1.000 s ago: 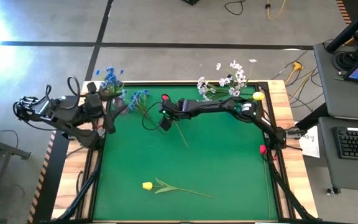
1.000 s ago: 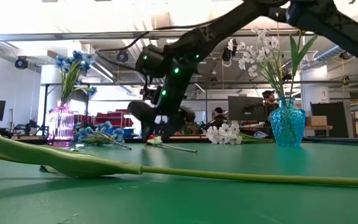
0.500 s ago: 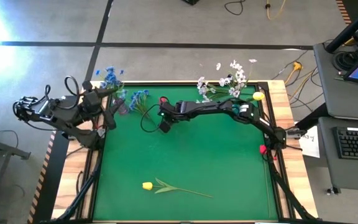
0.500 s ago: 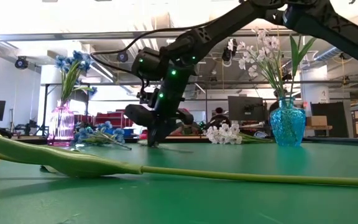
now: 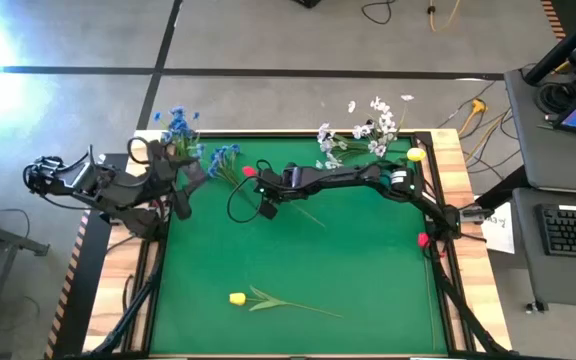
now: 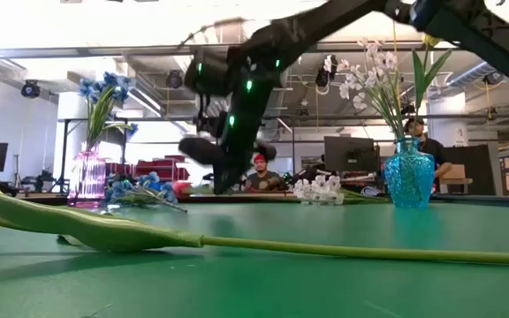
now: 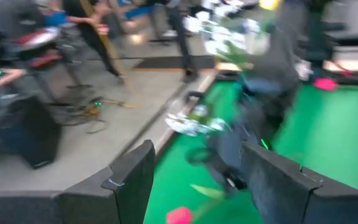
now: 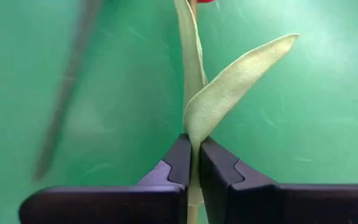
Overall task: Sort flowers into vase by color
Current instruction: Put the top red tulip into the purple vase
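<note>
Right tool [image 8: 193, 163] is clamped on the red tulip [image 5: 251, 172], pinching its stem just below the leaves; in the right wrist view the two fingers [image 8: 174, 163] are together on the stem with one leaf fanning out above them. In the high view the right tool [image 5: 265, 190] sits over the back-centre of the green tabletop [image 5: 368, 270], the tulip's red head just left of it and the stem trailing off to the right. Low view shows the tool raised off the surface.

Left tool [image 7: 194, 180] has its fingers apart, nothing between them. It sits at the back-left corner of the tabletop [image 5: 181, 172], near the pink vase [image 6: 87, 177] that holds blue flowers [image 6: 104, 88].

More blue flowers [image 5: 224, 156] lie on the tabletop just right of that vase. A yellow tulip [image 5: 238, 298] lies flat near the front edge, stem pointing right. The blue vase [image 6: 408, 177] at back right holds white blossom sprays [image 5: 363, 135] and one yellow tulip [image 5: 415, 154]. A small bunch of white blossoms [image 6: 318, 188] lies beside it.
</note>
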`<state>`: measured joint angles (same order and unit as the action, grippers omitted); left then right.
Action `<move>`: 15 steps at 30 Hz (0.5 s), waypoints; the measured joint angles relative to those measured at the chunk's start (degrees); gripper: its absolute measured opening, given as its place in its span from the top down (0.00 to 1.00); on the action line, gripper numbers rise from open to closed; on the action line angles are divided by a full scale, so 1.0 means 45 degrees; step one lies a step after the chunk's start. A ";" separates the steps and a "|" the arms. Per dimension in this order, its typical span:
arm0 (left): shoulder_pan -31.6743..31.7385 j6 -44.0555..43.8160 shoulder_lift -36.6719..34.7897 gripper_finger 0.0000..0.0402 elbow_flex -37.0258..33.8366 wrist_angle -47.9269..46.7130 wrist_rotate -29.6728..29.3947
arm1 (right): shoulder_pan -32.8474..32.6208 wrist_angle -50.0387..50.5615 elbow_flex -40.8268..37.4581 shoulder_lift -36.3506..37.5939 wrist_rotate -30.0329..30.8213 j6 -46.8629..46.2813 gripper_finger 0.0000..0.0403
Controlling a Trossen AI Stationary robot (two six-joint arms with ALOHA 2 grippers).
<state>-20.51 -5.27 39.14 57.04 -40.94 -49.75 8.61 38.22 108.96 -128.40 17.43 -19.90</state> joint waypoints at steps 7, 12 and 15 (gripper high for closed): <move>-0.0015 0.0836 -0.0666 0.44 -0.1714 0.1720 0.3106 | -0.0356 -0.0502 -0.1842 0.2295 -0.0211 0.0336 0.97; -0.0005 0.1250 -0.1397 0.44 -0.3097 0.3644 0.3359 | -0.0838 -0.3807 -0.5092 0.4997 -0.0242 0.0891 0.97; -0.0005 0.1886 -0.1672 0.44 -0.4191 0.5312 0.4031 | -0.1251 -0.7636 -0.7515 0.6347 -0.0300 0.1258 0.97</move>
<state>-20.53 3.22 31.62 38.18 -17.04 -31.61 2.98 3.86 75.14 -99.84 16.08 -14.23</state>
